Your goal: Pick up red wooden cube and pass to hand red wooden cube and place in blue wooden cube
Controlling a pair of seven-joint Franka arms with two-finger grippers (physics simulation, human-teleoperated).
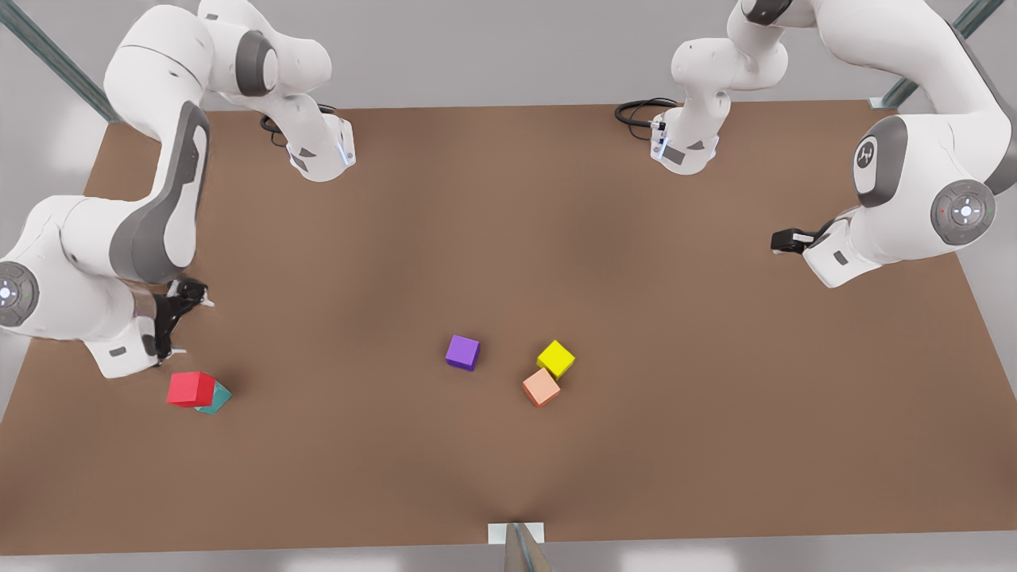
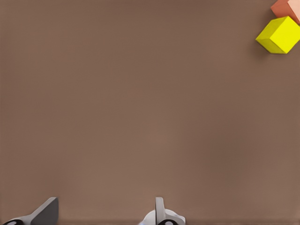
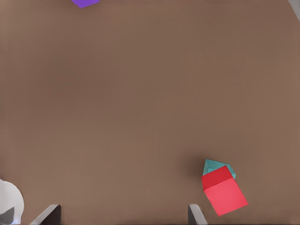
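Brown and matte, the tabletop (image 1: 508,238) is the largest thing here, a plain board with pale grey floor around its edges and metal struts at its far corners. The two white arms are mounted at the far edge and reach out over the two side edges. The right hand (image 1: 181,322) hangs near the edge on the front view's left, just beside the stacked pair; its fingers (image 3: 47,214) stand spread and grasp nothing. The left hand (image 1: 783,241) waits near the opposite side edge, well apart from every cube, its fingers (image 2: 44,212) likewise parted and empty. Near the middle of the tabletop, toward the near edge, sit a purple cube (image 1: 462,352), a yellow cube (image 1: 555,358) and a salmon-orange cube (image 1: 541,387), the last two touching at a corner. The red wooden cube (image 1: 191,389) lies toward the near corner on the front view's left, resting on top of the blue wooden cube (image 1: 216,400), though slewed so that the teal one peeks out beneath it. Judged from this, pick-up, hand-over and placing look done; what seems left is only for the right arm to draw clear.
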